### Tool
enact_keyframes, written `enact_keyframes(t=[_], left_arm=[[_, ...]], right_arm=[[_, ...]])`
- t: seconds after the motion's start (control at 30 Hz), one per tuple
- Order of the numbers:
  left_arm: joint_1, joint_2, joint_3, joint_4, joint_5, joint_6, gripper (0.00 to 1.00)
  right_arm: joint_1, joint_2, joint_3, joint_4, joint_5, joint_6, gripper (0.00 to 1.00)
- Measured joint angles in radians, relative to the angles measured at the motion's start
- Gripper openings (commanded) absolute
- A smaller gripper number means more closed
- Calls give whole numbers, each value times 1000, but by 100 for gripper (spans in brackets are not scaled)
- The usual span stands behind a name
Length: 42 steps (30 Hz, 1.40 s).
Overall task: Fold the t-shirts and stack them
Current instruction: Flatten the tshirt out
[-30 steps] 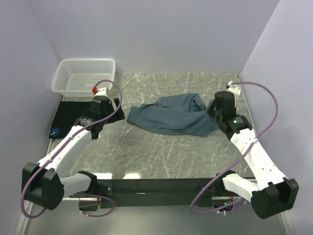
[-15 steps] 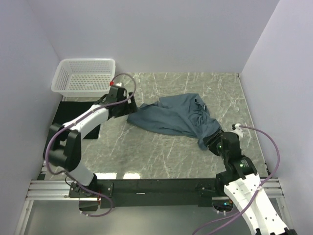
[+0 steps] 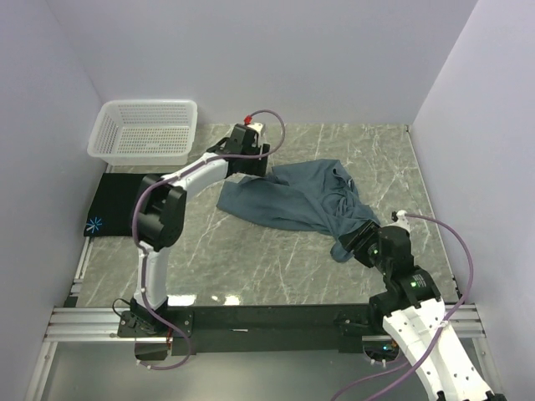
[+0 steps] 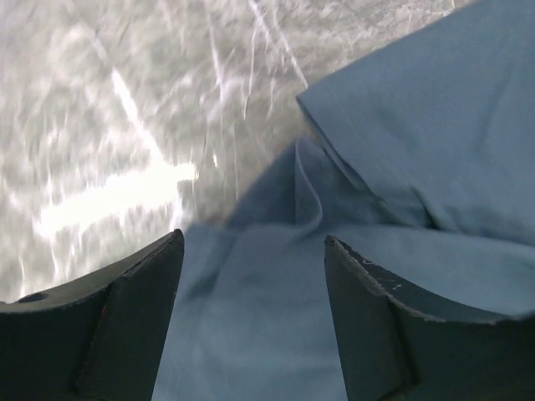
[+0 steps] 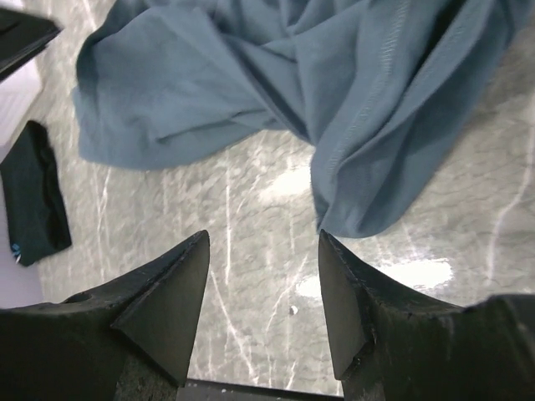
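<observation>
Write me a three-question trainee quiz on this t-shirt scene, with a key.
1. True or false: the slate-blue t-shirt lies neatly folded.
2. Which t-shirt lies nearest the basket? A) the slate-blue one B) the black t-shirt C) both equally
3. Fill in: the right gripper has its jaws ____, with only table between them.
Key: 1 false, it is crumpled; 2 B; 3 open.

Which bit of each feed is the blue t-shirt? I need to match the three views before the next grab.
Top external: the blue t-shirt lies crumpled right of centre.
Left wrist: the blue t-shirt fills the right side and the bottom.
Right wrist: the blue t-shirt spreads across the top, one fold hanging down at the right.
Shared landmark: the marble table shows beside it in all three.
</observation>
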Motion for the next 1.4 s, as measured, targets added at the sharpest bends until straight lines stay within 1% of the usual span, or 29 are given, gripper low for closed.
enact_keyframes(t=[0.1,0.27,0.43,0.57,0.6,0.7,0.8,0.93,0.97,1.0,1.03,1.07,1.13,1.2,1.37,1.4], left_arm=[[0,54,45,12,24,51,68],[6,129,109,19,93,124,67],[7,155,113,22,193,160,68],[7,167,113,25,227,170,66],[7,172,113,27,229,172,60],[7,193,113,43,233,176,55],[7,219,113,50,233,177,47],[7,230,122,64,233,181,17],[7,229,122,67,234,179,13],[7,229,122,69,234,182,5],[7,227,121,69,235,181,2],[7,221,115,73,235,183,1],[7,187,78,82,235,187,1],[7,124,27,76,234,187,1],[6,-99,-119,82,243,159,1],[2,-184,-154,93,249,148,1]], right_arm=[[0,1,-7,16,-23,-5,61],[0,23,-12,23,-48,-11,61],[0,36,-13,39,-61,-15,61],[0,40,-13,44,-67,-16,61],[0,40,-13,44,-68,-16,61],[0,43,-15,47,-69,-16,61],[0,43,-24,49,-74,-16,61],[0,43,-26,48,-78,-16,61],[0,43,-26,47,-79,-16,61],[0,43,-26,48,-78,-16,61],[0,42,-26,48,-79,-16,61],[0,42,-26,48,-79,-16,61],[0,42,-26,48,-81,-16,61],[0,42,-26,48,-82,-18,61],[0,42,-26,53,-82,-23,60],[0,42,-26,56,-82,-23,60]])
